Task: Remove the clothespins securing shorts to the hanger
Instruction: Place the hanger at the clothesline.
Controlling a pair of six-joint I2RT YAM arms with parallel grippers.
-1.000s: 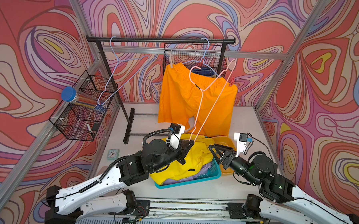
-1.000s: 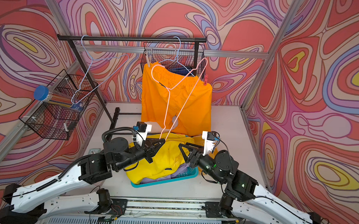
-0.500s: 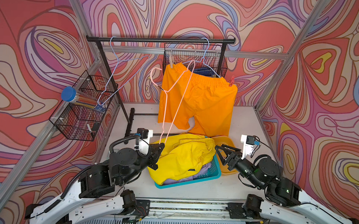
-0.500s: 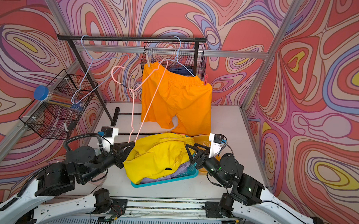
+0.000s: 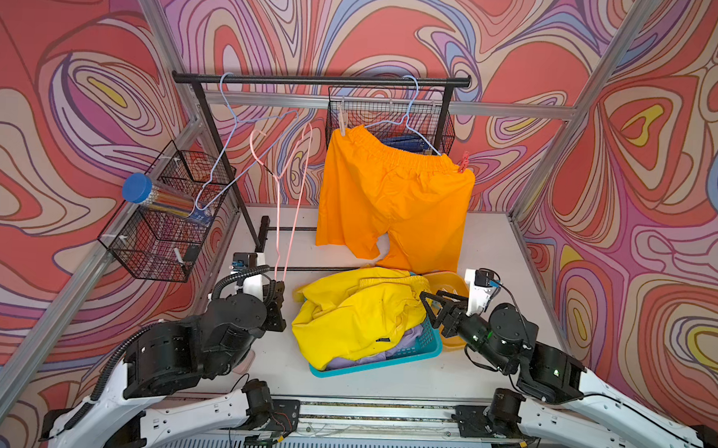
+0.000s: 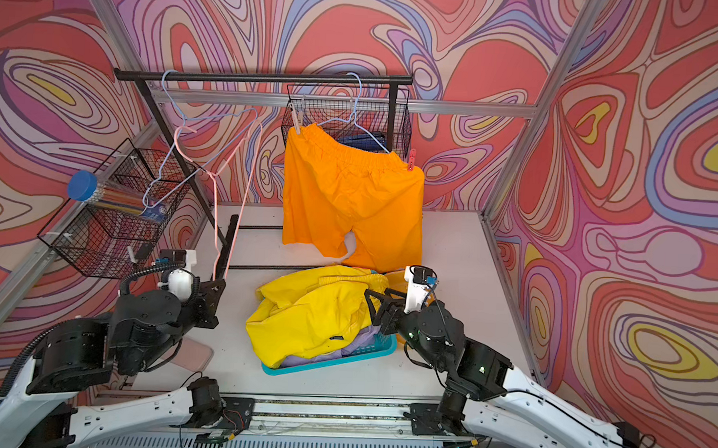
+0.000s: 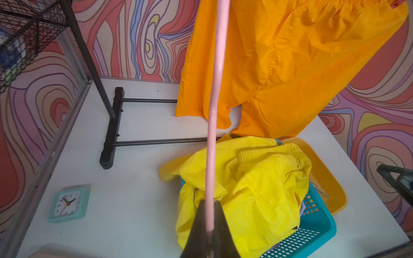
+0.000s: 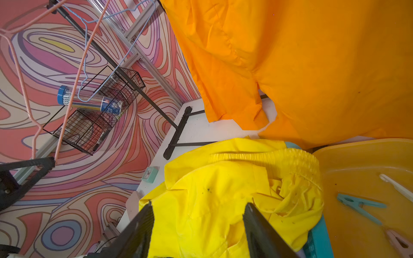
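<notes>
Left wrist view: your left gripper (image 7: 210, 208) is clamped on the pink hanger (image 7: 215, 89). Your right gripper (image 8: 197, 206) hangs spread over the yellow shorts (image 8: 223, 183) in the basket (image 5: 427, 348). 2 clothespins (image 5: 463, 162) pin the orange shorts (image 5: 391, 201) to the blue hanger (image 5: 412, 111).

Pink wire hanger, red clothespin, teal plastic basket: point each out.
Pink wire hanger (image 7: 215, 89): left wrist view, its rod.
Red clothespin (image 5: 463, 163): in a top view, its body.
Teal plastic basket (image 5: 429, 340): in a top view, its perforated wall.
</notes>
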